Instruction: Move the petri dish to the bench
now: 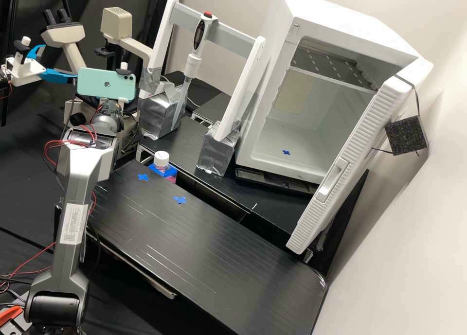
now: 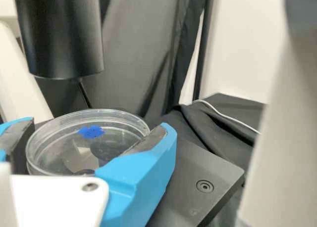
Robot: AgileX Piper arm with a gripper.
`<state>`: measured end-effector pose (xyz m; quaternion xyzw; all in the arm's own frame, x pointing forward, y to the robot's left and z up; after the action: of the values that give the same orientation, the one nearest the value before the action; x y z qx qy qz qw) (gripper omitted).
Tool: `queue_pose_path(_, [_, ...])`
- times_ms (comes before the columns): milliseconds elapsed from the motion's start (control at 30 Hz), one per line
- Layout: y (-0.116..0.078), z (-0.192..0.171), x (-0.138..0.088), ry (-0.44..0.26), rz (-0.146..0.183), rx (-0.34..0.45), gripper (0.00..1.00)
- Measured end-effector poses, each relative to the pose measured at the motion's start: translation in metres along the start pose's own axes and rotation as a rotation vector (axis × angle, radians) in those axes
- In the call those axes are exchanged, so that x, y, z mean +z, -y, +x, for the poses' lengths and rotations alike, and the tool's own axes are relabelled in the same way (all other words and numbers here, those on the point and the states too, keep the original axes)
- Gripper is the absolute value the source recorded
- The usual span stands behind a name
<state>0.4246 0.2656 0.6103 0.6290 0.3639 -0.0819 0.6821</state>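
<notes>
The clear round petri dish (image 2: 59,119) is at the microscope in the wrist view, over its dark grey stage (image 2: 218,173). Whether its base touches the stage cannot be told. My gripper (image 2: 96,133) is shut on the dish, its blue fingers (image 2: 143,170) against opposite sides of the rim. A blue mark (image 2: 91,132) shows within the dish's outline. In the high view, my arm reaches the microscope (image 1: 116,24) behind the phone on its wrist; the black bench (image 1: 194,242) carries two blue crosses, one of them a blue cross (image 1: 180,199) near its back edge.
A black cylinder (image 2: 62,34) of the microscope hangs close above the dish. Beyond the bench are a white-capped bottle (image 1: 161,159), a pipette on a white stand (image 1: 193,65) and an open white incubator (image 1: 301,131). A second arm's gripper (image 1: 24,68) shows at the left edge.
</notes>
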Motion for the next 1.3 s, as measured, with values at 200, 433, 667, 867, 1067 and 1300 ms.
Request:
queue_pose_path(200, [-0.004, -0.015, -0.003, -0.021, 0.000, -0.020, 0.00])
queue_pose_path(433, [-0.013, -0.043, -0.010, -0.042, 0.009, -0.011, 0.00])
queue_pose_path(667, [-0.015, -0.063, -0.010, -0.035, 0.022, -0.006, 0.00])
queue_pose_path(867, [-0.015, -0.074, -0.006, -0.041, 0.026, 0.017, 0.00])
queue_pose_path(1067, [-0.014, -0.100, 0.001, -0.039, 0.014, 0.041, 0.00])
queue_pose_path(1300, [-0.015, -0.157, 0.005, -0.061, 0.004, 0.107, 0.00])
